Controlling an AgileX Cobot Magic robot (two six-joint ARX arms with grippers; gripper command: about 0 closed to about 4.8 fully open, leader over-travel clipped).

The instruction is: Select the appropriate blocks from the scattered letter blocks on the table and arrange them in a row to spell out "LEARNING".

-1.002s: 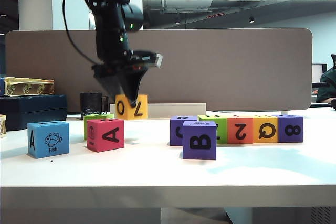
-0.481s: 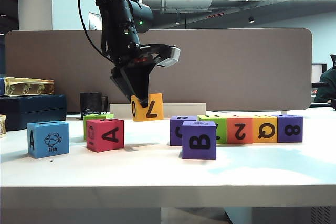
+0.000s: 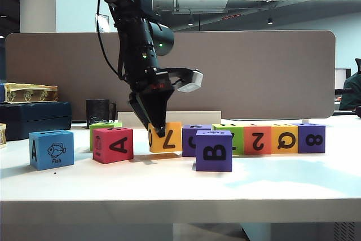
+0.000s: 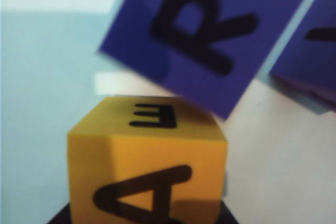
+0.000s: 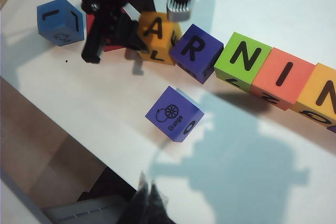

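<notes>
A yellow-orange block (image 3: pixel 165 137) is held just above the table (image 3: pixel 180 187), slightly tilted, at the left end of a row of blocks; an A is shown on its top and a 7 on its front. It is clamped by the left gripper (image 3: pixel 153 121). Just beside it in the row stand a purple R block (image 5: pixel 196 52), a green N block (image 5: pixel 242 61), a red-pink I block (image 5: pixel 282 77) and another yellow-orange block (image 5: pixel 321 94). A purple block with B on its front (image 3: pixel 214 150) is set apart before the row. A red-pink A block (image 3: pixel 113 145), a green block (image 3: pixel 104 126) and a blue fish block (image 3: pixel 52 149) lie to the left.
</notes>
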